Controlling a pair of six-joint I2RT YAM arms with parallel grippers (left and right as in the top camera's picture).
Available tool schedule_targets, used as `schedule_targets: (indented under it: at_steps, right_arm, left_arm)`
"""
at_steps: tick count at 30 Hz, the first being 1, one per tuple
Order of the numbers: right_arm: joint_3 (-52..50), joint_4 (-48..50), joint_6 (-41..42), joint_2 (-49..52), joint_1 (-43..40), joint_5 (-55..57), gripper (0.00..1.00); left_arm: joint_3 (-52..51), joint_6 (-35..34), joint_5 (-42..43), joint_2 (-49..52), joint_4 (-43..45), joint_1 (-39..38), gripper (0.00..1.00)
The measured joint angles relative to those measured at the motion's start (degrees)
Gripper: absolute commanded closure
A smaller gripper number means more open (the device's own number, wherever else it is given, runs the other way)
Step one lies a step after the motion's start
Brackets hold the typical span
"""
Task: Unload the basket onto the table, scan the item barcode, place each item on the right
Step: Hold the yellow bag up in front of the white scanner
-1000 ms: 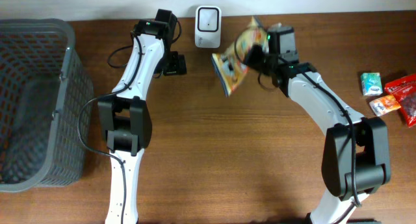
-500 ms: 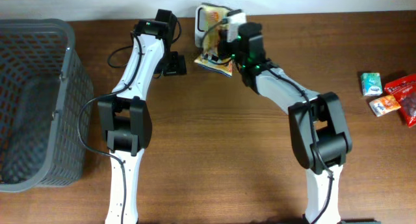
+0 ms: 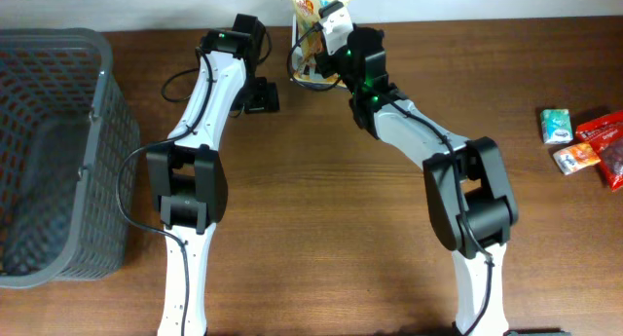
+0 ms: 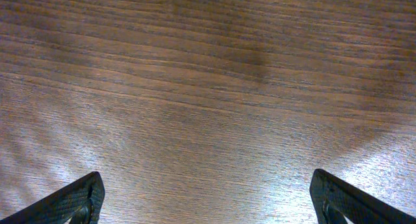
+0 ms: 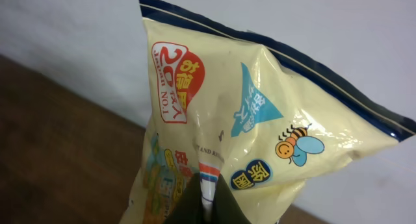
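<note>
My right gripper (image 5: 207, 201) is clenched on the yellow snack bag (image 3: 304, 34), holding it at the top centre of the overhead frame. My left gripper (image 4: 208, 204) hangs released over the wooden table (image 4: 208, 87).

**Count by kind**

Two robot arms: left arm (image 3: 209, 93) and right arm (image 3: 419, 136). One grey basket (image 3: 102, 102). One yellow snack bag (image 3: 313, 24). Three small packets: teal packet (image 3: 556, 126), orange packet (image 3: 576, 158), red packet (image 3: 601, 128).
</note>
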Motion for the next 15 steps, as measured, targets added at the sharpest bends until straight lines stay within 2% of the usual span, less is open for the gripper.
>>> schedule_targets:
  at_steps: [3, 8, 11, 15]
  right_arm:
    - [0.79, 0.48, 3.17, 4.13, -0.26, 0.52, 0.96]
    - [12.68, -3.74, 5.51, 5.25, -1.44, 0.61, 0.96]
    - [13.33, -10.62, 5.66, 5.49, -1.95, 0.7, 0.96]
    - [13.33, -11.3, 6.78, 6.58, -1.99, 0.79, 0.96]
  left_arm:
    - [0.0, 0.0, 0.0, 0.0, 0.0, 0.0, 0.01]
    - [0.0, 0.0, 0.0, 0.0, -0.02, 0.0, 0.01]
    - [0.0, 0.0, -0.02, 0.0, -0.02, 0.0, 0.01]
    - [0.0, 0.0, 0.0, 0.0, -0.02, 0.0, 0.01]
